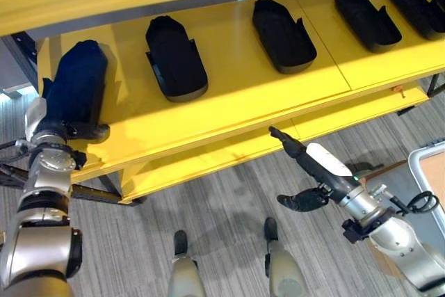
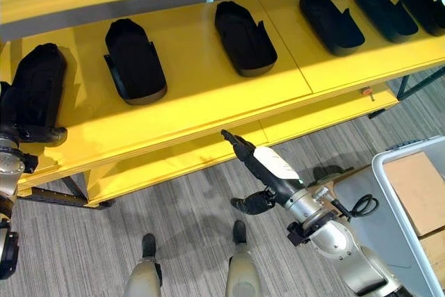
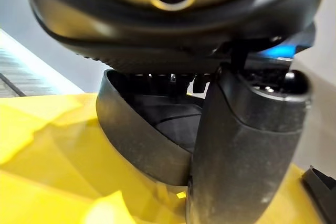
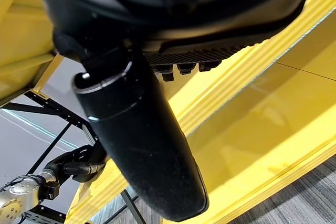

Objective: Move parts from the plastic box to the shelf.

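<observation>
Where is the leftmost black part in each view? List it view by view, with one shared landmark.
Left eye view: leftmost black part at upper left, left hand gripping its near end.
Right eye view: part at left edge.
Left wrist view: part centre, beside the thumb.
Right wrist view: cannot tell.
Shared landmark: yellow shelf.

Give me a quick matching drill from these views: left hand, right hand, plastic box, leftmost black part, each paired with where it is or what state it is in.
Things:
1. left hand
2. right hand
3. plastic box
4. leftmost part

Places or states:
A. at the scene's right edge, on the floor side
B. lying at the left end of the yellow shelf
C. fingers straight, holding nothing, below the shelf's front edge
D. at the shelf's left end, on the part

Pairs: 1-D, 2-C, 3-A, 4-B
</observation>
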Controlling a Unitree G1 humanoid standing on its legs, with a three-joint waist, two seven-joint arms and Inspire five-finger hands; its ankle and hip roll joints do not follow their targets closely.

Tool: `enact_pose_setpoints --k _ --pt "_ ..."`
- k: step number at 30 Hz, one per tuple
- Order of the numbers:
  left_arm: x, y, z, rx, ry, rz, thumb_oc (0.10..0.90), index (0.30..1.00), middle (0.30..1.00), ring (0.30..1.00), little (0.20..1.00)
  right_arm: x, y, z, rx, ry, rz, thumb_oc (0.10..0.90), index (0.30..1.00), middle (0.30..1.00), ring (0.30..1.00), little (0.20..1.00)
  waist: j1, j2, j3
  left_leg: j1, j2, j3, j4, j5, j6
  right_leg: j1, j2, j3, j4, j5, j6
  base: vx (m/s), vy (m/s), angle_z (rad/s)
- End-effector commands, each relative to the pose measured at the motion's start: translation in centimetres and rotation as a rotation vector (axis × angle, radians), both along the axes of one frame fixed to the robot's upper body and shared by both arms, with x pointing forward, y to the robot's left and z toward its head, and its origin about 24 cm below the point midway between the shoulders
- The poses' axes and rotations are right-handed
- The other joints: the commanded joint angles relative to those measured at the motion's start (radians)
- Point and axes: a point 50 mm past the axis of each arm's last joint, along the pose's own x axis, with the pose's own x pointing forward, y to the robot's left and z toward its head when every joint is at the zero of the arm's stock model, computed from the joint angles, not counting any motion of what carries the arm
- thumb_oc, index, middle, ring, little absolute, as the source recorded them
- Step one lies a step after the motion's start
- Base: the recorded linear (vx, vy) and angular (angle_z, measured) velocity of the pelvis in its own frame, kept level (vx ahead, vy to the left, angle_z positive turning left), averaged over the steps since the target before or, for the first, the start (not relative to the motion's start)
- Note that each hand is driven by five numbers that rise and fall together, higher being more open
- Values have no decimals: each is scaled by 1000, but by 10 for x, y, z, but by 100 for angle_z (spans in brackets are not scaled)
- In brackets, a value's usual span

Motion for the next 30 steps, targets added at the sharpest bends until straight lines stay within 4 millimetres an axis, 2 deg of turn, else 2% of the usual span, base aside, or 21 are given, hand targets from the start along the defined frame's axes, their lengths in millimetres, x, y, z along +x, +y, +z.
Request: enact_pose_setpoints --k 1,13,19,21,22,23,24,25,26,28,30 --pt "-115 90 -26 103 329 487 900 1000 1000 1000 1000 -2 4 44 118 -221 41 900 1000 1000 1000 1000 66 -69 -62 -41 -8 -16 16 17 45 0 -38 1 108 -91 4 0 0 0" --pt "-136 92 -50 12 361 540 900 1000 1000 1000 1000 -2 4 43 120 -215 43 900 1000 1000 1000 1000 66 -56 -74 -22 -8 -12 9 20 42 11 -40 1 112 -95 3 0 0 0" --pt "-137 87 -62 -83 313 547 900 1000 1000 1000 1000 -2 4 42 124 -207 41 900 1000 1000 1000 1000 65 -52 -84 -17 -8 -12 3 21 41 16 -40 -2 110 -98 2 0 0 0" --pt "-125 79 -66 -125 245 517 900 1000 1000 1000 1000 -2 4 41 126 -204 37 900 1000 1000 1000 1000 64 -51 -86 -17 -8 -13 3 22 41 19 -40 -4 110 -99 1 0 0 0" --pt "-108 67 -68 -153 176 464 900 1000 1000 1000 1000 -3 4 41 129 -203 34 900 1000 1000 1000 1000 64 -51 -87 -18 -8 -13 4 22 42 20 -41 -6 110 -100 0 0 0 0" --pt "-108 66 -69 -153 177 464 900 1000 1000 1000 1000 -3 4 40 128 -203 34 900 1000 1000 1000 1000 65 -50 -87 -18 -8 -13 4 22 41 20 -41 -6 110 -100 0 -10 -13 6" --pt "-91 53 -71 -183 107 408 900 1000 1000 1000 1000 -3 4 40 131 -203 28 900 1000 1000 1000 1000 65 -50 -86 -20 -9 -16 5 22 42 20 -40 -8 111 -100 -1 -7 -7 7" --pt "-91 52 -71 -183 108 408 900 1000 1000 1000 1000 -3 4 40 130 -203 27 900 1000 1000 1000 1000 65 -49 -86 -20 -9 -17 5 21 42 20 -40 -9 111 -100 -1 -15 -10 7" --pt "-76 37 -73 -211 45 336 900 1000 1000 1000 1000 -3 3 39 131 -205 16 900 1000 1000 1000 1000 66 -49 -83 -20 -10 -18 5 22 44 23 -39 -8 109 -99 -3 -10 -6 4" --pt "-72 31 -73 -217 16 310 900 1000 1000 1000 1000 -3 2 39 128 -207 11 900 1000 1000 1000 1000 67 -47 -82 -19 -10 -19 5 22 44 24 -39 -9 108 -99 -4 -5 -3 2" --pt "-60 11 -76 -274 -75 239 900 1000 1000 1000 1000 -3 1 39 126 -213 -6 900 1000 1000 1000 1000 70 -47 -78 -21 -11 -23 4 23 46 26 -38 -11 107 -99 -6 -3 -5 2"
